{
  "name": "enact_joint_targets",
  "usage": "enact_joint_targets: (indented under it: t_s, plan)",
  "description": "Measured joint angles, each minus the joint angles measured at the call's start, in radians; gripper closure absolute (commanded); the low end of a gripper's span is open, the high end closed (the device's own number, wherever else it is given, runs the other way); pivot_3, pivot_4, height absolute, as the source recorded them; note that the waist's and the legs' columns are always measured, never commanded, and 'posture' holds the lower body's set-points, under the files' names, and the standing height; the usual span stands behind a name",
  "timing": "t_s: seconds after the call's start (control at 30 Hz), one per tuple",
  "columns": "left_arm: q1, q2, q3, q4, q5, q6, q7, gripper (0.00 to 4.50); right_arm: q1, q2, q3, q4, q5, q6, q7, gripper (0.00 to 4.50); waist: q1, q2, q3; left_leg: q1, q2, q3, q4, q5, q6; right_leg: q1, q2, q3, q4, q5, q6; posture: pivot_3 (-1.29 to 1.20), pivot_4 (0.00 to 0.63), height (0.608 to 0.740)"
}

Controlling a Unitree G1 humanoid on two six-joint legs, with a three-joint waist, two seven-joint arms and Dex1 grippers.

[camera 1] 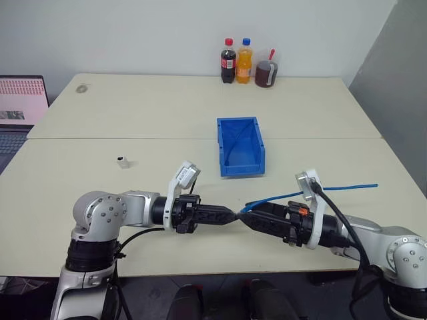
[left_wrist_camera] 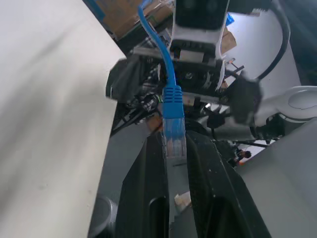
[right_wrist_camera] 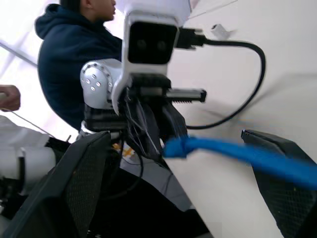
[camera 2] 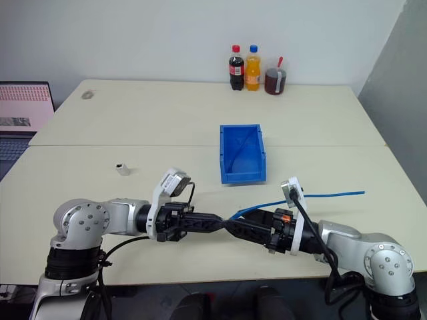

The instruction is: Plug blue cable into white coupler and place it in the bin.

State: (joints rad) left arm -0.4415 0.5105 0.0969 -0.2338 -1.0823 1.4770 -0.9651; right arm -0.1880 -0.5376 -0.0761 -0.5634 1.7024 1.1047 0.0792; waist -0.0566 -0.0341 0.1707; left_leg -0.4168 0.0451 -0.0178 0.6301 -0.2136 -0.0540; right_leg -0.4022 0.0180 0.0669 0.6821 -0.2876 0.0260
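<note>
Both arms are made of rounded silver-grey metal segments with small dark screws at the shoulder joints, and they become black near the wrists. Each wrist carries a white camera bracket, and thick black cables run along the arms. The left gripper (camera 1: 227,217) and the right gripper (camera 1: 250,220) both have two black fingers with a fine textured surface.

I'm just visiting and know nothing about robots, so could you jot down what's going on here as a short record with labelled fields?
Left gripper: shut on the blue cable's clear plug end
Right gripper: open, fingers either side of the cable, facing the left gripper
Blue cable: trails from the grippers across the table to the robot's right
White coupler: lying alone on the table, to the left of the bin, untouched
Bin: on the table beyond the grippers
Plugging: not yet done
</note>
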Motion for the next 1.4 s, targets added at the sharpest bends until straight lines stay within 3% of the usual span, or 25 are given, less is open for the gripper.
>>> enact_joint_targets:
  t_s: [0.23, 0.53, 0.83, 1.03, 1.2, 1.4]
  plan:
    - [0.012, 0.001, 0.011, -0.004, -0.045, -0.002, 0.055, 4.27, -0.018, -0.069, 0.082, 0.001, 0.103, -0.056, -0.037, 0.00, 0.005, 0.000, 0.000, -0.002, -0.001, 0.002, 0.000, 0.000, 0.000, -0.001, -0.001, 0.001, -0.002, 0.000, 0.000, 0.00, 0.150, 0.740]
    - [0.042, 0.004, 0.010, -0.028, -0.086, -0.009, 0.087, 4.27, -0.029, -0.089, 0.120, 0.021, 0.122, -0.118, -0.063, 2.30, 0.007, 0.000, 0.000, -0.001, 0.000, 0.002, 0.000, 0.000, 0.000, -0.001, 0.000, 0.002, -0.001, 0.000, 0.000, 0.00, 0.150, 0.740]
    - [0.040, 0.007, 0.008, -0.027, -0.107, -0.028, 0.104, 4.27, -0.029, -0.117, 0.134, 0.035, 0.117, -0.140, -0.061, 4.32, 0.009, 0.000, 0.000, -0.001, 0.000, 0.002, 0.000, 0.000, 0.000, -0.001, 0.000, 0.002, -0.001, 0.000, 0.000, 0.00, 0.150, 0.740]
    - [0.046, 0.007, 0.008, -0.030, -0.123, -0.043, 0.125, 4.27, -0.030, -0.121, 0.139, 0.037, 0.117, -0.153, -0.059, 4.39, 0.009, 0.000, 0.000, -0.002, 0.000, 0.002, 0.000, 0.000, 0.000, -0.001, 0.000, 0.002, -0.001, 0.000, 0.000, 0.00, 0.150, 0.740]
    - [0.064, 0.015, 0.002, -0.044, -0.104, -0.119, 0.119, 3.10, -0.043, -0.121, 0.152, 0.045, 0.115, -0.157, -0.059, 4.39, 0.009, 0.000, 0.000, -0.001, 0.000, 0.002, 0.000, 0.000, 0.000, -0.002, 0.000, 0.002, -0.001, 0.000, 0.000, 0.00, 0.150, 0.740]
    - [0.065, 0.097, -0.029, -0.052, -0.064, -0.187, 0.045, 1.89, -0.073, -0.119, 0.164, 0.074, 0.086, -0.157, -0.048, 4.39, 0.009, 0.000, 0.000, -0.002, 0.000, 0.003, 0.000, 0.000, 0.000, -0.002, 0.000, 0.002, -0.001, 0.000, 0.000, 0.00, 0.150, 0.740]
